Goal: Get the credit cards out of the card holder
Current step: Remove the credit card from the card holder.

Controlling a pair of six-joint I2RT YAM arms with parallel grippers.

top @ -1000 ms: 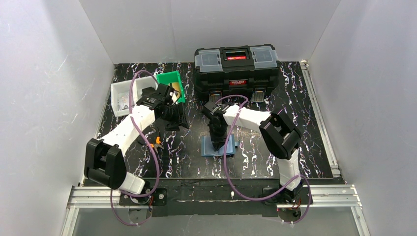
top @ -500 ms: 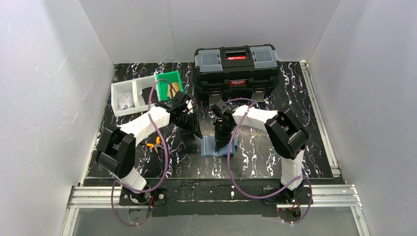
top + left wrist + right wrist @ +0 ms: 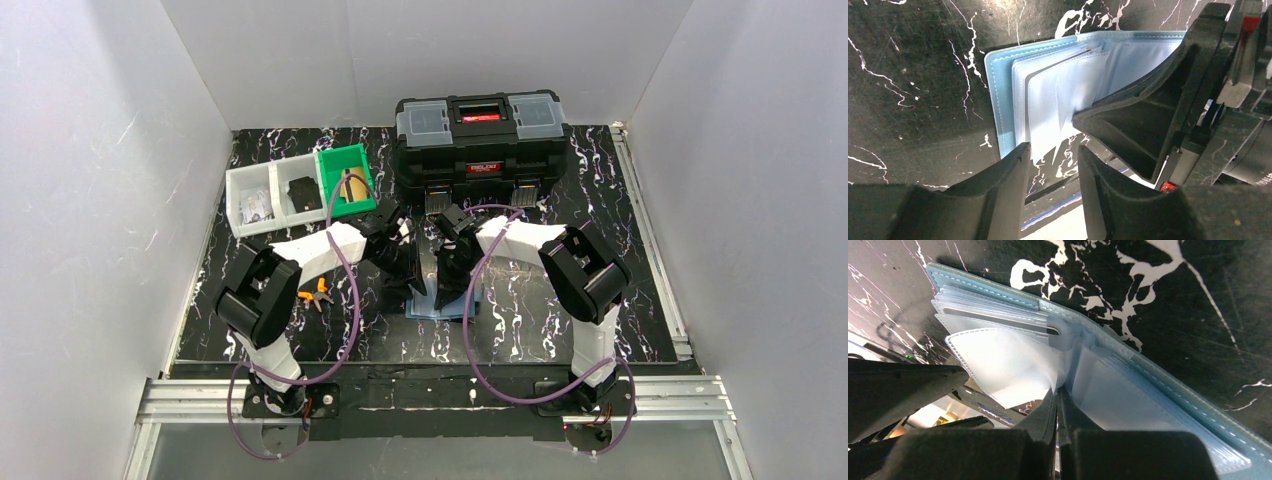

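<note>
The card holder (image 3: 437, 304) lies open on the table, with light blue inner panels and clear sleeves fanned out (image 3: 1058, 90). My right gripper (image 3: 1058, 390) is shut, with its tips pressed down at the holder's fold (image 3: 447, 283). My left gripper (image 3: 1054, 149) is open and empty, just off the holder's near-left edge and right beside the right gripper (image 3: 412, 275). A thin dark strip (image 3: 998, 320) shows inside one sleeve in the right wrist view; I cannot tell if it is a card. No orange-tan card shows in the holder.
A big black toolbox (image 3: 482, 140) stands at the back. A green bin (image 3: 340, 160) holds something tan (image 3: 351, 186). Beside it, a white two-part tray (image 3: 236, 190) holds a dark item (image 3: 300, 190). Orange-handled pliers (image 3: 318, 292) lie left of the holder.
My left arm has swung from the bins at the back left, rightward and down to the holder's left side. The right gripper has stayed on the holder.
</note>
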